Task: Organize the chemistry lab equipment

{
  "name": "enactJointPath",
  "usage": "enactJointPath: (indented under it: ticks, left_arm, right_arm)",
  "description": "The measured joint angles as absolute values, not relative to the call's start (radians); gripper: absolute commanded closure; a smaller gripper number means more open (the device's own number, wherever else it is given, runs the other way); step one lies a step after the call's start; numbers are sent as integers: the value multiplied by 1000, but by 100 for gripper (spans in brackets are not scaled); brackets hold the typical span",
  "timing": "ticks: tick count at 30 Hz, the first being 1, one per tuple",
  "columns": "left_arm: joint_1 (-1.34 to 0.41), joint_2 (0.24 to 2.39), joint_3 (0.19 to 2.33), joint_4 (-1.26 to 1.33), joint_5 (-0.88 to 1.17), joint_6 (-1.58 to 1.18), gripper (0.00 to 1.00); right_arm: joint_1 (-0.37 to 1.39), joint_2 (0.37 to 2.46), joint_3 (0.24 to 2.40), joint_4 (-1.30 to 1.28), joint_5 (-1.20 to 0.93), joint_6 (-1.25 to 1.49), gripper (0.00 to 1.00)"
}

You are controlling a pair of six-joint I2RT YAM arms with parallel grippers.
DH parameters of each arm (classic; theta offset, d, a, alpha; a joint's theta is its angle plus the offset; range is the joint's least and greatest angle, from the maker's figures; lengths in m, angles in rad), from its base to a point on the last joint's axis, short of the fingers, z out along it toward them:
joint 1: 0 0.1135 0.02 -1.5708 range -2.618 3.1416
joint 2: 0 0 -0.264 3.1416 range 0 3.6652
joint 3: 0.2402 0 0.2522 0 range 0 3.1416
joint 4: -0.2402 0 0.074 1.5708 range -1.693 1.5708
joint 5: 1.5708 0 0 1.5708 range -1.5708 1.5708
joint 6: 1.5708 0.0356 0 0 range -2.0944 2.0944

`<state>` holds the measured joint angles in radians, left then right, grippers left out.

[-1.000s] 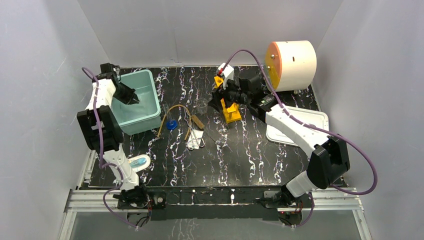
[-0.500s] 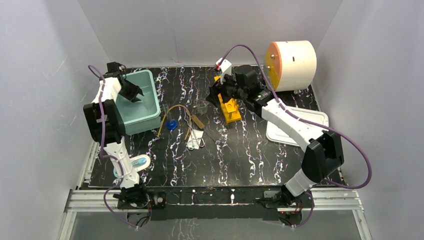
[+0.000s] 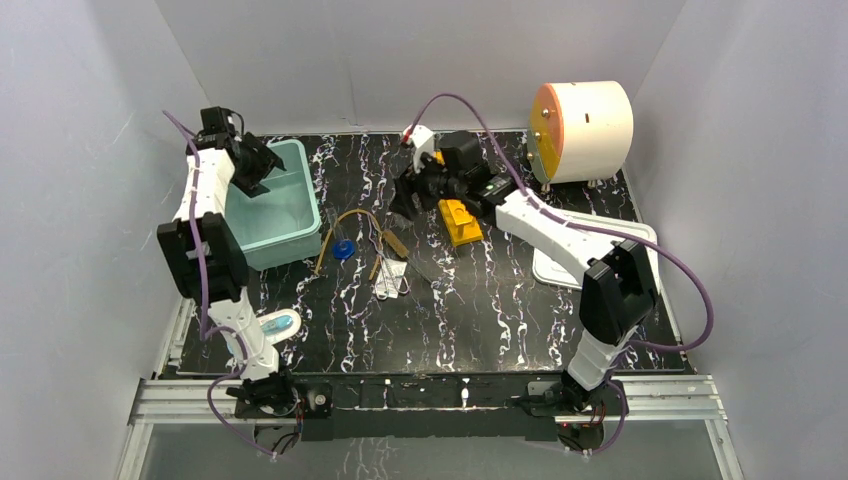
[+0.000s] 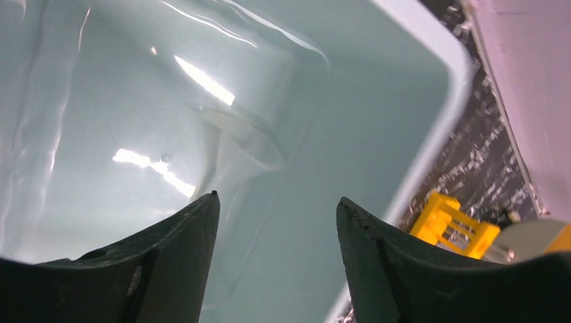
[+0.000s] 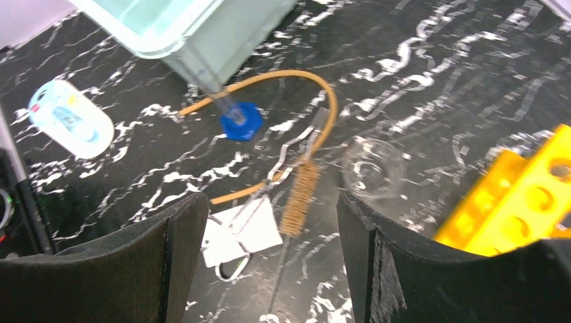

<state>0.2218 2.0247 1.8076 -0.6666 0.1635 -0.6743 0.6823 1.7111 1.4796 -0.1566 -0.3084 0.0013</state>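
We log: left end effector (image 4: 276, 202) parted, empty, over teal bin (image 4: 452, 74) storing clear funnel (image 4: 239, 138); right end effector (image 5: 269, 202) wide, empty, above clear glass beaker (image 5: 372, 168), blue-based clear cylinder presumably next.

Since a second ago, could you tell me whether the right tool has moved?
Yes: the right tool has swung left, off the yellow rack.
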Motion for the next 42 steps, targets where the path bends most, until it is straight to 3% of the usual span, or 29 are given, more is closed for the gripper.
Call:
enactJointPath:
  ticks: [15, 18, 26, 33, 37, 42]
  left_arm:
    - [107, 1485, 1604, -670, 100, -508, 25]
    - [107, 1446, 1566, -676, 79, -490, 25]
    - [56, 1425, 1528, -713, 35, -499, 24]
    - [-10, 1425, 1540, -758, -71, -530, 21]
    - [-27, 1426, 1572, -796, -146, -559, 19]
    - [-27, 1427, 1593, -812, -205, -580, 18]
  right_arm:
    - [867, 1914, 1489, 85, -282, 61, 26]
    - [886, 1991, 1528, 98, -256, 55, 37]
    - [927, 2118, 1610, 119, -249, 37, 29]
    - [929, 2189, 1722, 147, -203, 37, 32]
    - [929, 2227, 1770, 165, -173, 36, 38]
    - [929, 2257, 1796, 165, -179, 30, 60]
